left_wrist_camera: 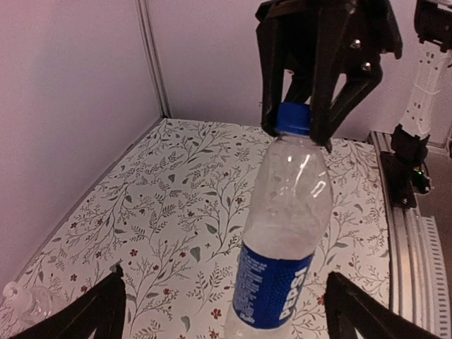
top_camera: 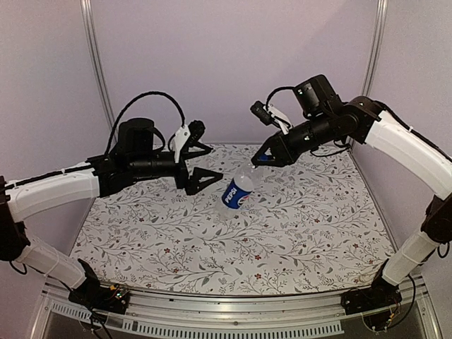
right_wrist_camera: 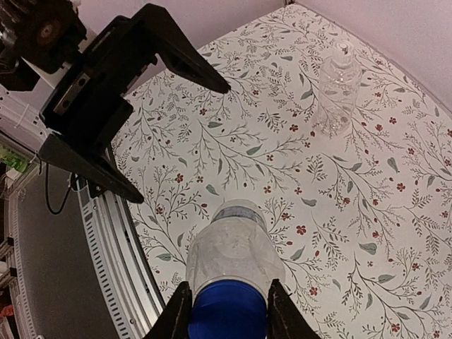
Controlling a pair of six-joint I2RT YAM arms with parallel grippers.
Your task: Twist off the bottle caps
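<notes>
The right gripper [top_camera: 263, 159] is clamping the blue cap [left_wrist_camera: 293, 118] of the Pepsi bottle [top_camera: 238, 192], which is held tilted in the air above the middle of the table [top_camera: 318, 233]. The left gripper [top_camera: 217, 162] is gaping wide beside it, touching nothing. With its body unbraced, the bottle is likely risking a spin or topple under any twist.

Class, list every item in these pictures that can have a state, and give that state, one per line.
Pepsi bottle: capped, held by its cap.
blue cap: on the bottle, gripped.
plain bottle: upright, capped.
left tool: open, empty.
right tool: shut on blue cap.
</notes>
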